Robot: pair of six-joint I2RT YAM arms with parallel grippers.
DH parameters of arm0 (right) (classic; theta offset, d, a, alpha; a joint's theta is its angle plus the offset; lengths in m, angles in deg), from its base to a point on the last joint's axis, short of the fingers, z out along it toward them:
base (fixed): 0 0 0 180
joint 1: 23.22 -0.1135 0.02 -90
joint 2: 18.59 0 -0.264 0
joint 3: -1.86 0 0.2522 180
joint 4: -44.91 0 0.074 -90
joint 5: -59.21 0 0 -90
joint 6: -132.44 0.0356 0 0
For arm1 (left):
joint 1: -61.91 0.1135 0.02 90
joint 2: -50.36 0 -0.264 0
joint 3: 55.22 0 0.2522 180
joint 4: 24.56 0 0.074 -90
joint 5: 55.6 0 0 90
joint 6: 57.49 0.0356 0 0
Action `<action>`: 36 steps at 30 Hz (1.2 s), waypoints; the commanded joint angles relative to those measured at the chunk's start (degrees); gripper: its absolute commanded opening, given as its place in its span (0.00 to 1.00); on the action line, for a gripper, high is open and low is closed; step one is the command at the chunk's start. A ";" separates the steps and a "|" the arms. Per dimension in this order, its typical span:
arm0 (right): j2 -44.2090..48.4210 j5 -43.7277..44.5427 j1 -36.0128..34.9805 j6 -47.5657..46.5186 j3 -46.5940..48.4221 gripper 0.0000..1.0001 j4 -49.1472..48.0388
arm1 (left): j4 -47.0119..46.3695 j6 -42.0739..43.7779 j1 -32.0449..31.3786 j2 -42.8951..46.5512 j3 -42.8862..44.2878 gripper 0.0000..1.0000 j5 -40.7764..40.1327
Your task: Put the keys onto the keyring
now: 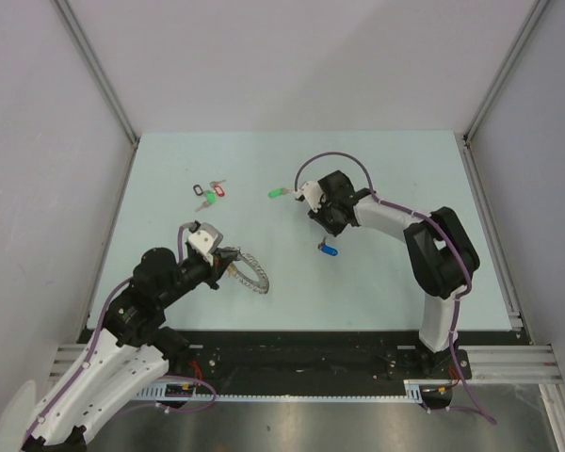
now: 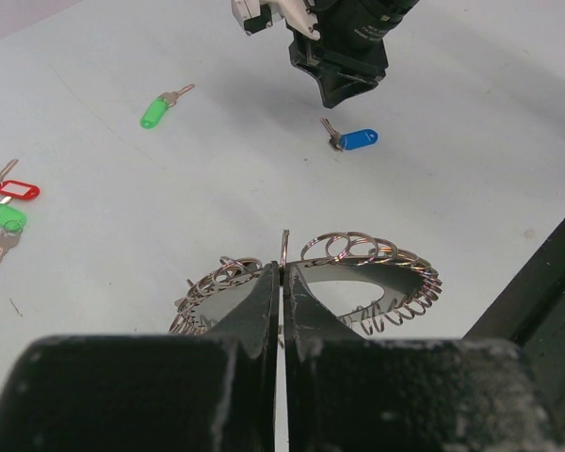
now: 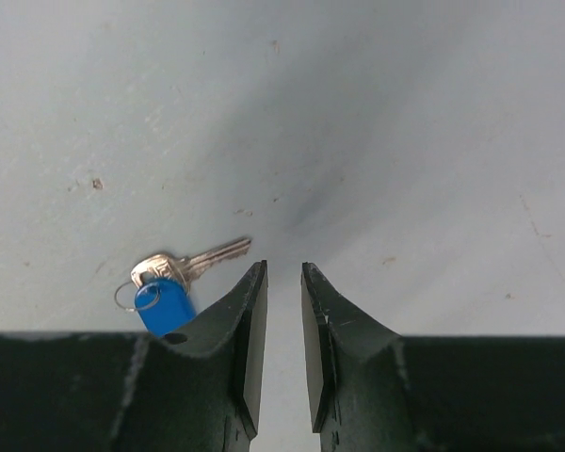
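Left gripper [image 1: 228, 267], top view: tips at the keyring [image 1: 251, 273], touching its near-left rim; grip unclear here.
Right gripper [image 1: 326, 230], top view: blue key [image 1: 329, 250] just ahead of the tips, green key [image 1: 279, 194] behind them, apart.
Left fingers [image 2: 259, 297], left wrist: pressed together, pinching one thin keyring loop edge-on; the coil fans out either side of the tips.
Bunch [image 2: 5, 202], left wrist: far left of the fingers.
Right fingers [image 3: 250, 320], right wrist: narrow gap, nothing between.
Blue key, right wrist: just left of the left finger, tag partly hidden.

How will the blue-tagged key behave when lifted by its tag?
Probably light: the blue-tagged key is small and thin. Flat on the table, it may slide if nudged. A small ring joins tag and key, so the key likely dangles.
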State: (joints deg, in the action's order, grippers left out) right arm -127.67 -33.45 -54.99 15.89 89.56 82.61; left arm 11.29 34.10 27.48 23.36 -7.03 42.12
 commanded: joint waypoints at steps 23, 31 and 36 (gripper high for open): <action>1.41 2.66 -1.72 7.82 -4.66 0.24 4.00 | -2.66 0.96 0.33 0.55 0.98 0.00 1.06; 6.07 2.66 -3.03 11.43 -8.27 0.23 6.99 | -2.66 0.88 0.33 0.64 0.90 0.00 1.24; 10.11 4.59 -3.65 11.43 -9.51 0.23 6.64 | -2.66 0.96 0.25 0.81 0.90 0.00 1.06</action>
State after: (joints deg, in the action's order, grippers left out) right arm -122.00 -30.63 -58.00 26.10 80.94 87.23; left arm 11.29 34.12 27.48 23.40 -7.03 42.14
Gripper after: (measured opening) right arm 0.230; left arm 0.008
